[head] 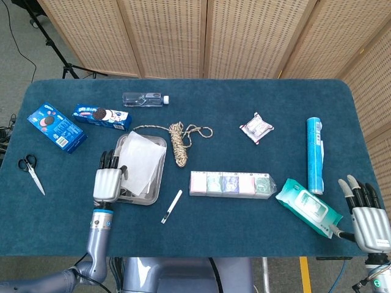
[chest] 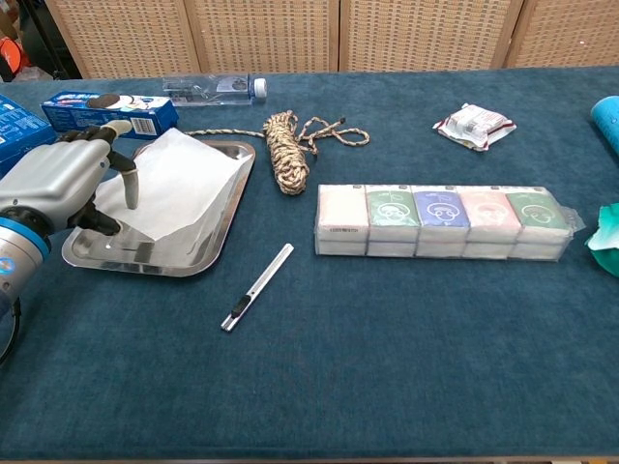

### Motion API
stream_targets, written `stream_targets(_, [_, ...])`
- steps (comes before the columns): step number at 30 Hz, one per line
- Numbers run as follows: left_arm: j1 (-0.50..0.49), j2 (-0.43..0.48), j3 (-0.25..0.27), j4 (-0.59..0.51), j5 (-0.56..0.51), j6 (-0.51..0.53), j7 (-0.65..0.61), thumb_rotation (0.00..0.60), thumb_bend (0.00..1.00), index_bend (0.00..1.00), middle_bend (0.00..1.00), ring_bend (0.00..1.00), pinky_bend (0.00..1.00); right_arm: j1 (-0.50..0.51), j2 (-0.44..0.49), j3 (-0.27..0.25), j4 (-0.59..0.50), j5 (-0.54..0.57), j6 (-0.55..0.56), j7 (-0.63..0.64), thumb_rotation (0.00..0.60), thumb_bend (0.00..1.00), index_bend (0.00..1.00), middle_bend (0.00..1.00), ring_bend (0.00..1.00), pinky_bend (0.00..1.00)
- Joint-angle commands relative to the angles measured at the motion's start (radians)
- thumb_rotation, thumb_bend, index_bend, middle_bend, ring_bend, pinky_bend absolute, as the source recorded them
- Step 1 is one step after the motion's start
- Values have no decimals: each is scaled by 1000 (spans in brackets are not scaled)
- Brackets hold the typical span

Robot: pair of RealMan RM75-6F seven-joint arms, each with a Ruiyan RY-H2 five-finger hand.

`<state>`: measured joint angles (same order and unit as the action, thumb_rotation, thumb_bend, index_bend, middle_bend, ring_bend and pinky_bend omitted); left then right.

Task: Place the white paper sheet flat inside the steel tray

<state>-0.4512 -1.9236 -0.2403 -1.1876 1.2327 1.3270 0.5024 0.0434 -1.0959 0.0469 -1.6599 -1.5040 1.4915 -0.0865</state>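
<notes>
The white paper sheet (chest: 174, 184) lies over the steel tray (chest: 135, 259), covering most of it, one corner reaching past the tray's far rim. The left hand (chest: 58, 188) pinches the sheet's near-left edge between thumb and fingers, just above the tray's left side. A coiled rope (chest: 287, 152) sits just right of the tray, a utility knife (chest: 257, 287) near its front right corner. The right hand (head: 368, 218), well apart from the tray at the table's right edge, holds nothing, fingers spread.
</notes>
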Motion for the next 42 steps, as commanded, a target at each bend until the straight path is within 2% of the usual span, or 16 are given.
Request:
stream_targets(1, [1,-14,-12,-7,-17,10,11,600,413,841,0,0,0,0,0,-1,-1,-1,0,0,600,0,0,0,0,0])
stream_targets(13, [-2,-44,-34,-50,-55,41,58,600,419,843,0,0,0,-1,-1,-3,-3,-6,1,-5,600,0,0,0,0,0])
stream_targets(23, [0,-60,-33,-78,-77,55,90,600,416,843,0,0,0,-2,0,-2,-3,-4,2,-3,600,0,0,0,0,0])
stream_targets(27, [1,-58,-26,-81,-75,55,91,600,374,842,0,0,0,-3,0,-2,-4,-6,4,-3,600,0,0,0,0,0])
stream_targets(30, [2,-47,-21,-94,-65,55,74,600,322,800,0,0,0,-4,-1,-1,-3,-5,8,0,600,0,0,0,0,0])
stream_targets(35, [6,-28,-16,-120,-57,53,58,597,244,672,0,0,0,-4,-2,-2,-3,-8,8,-3,600,0,0,0,0,0])
stream_targets(42, [10,-16,-14,-144,-70,47,63,586,217,639,0,0,0,-5,-5,-2,-2,-10,11,-5,600,0,0,0,0,0])
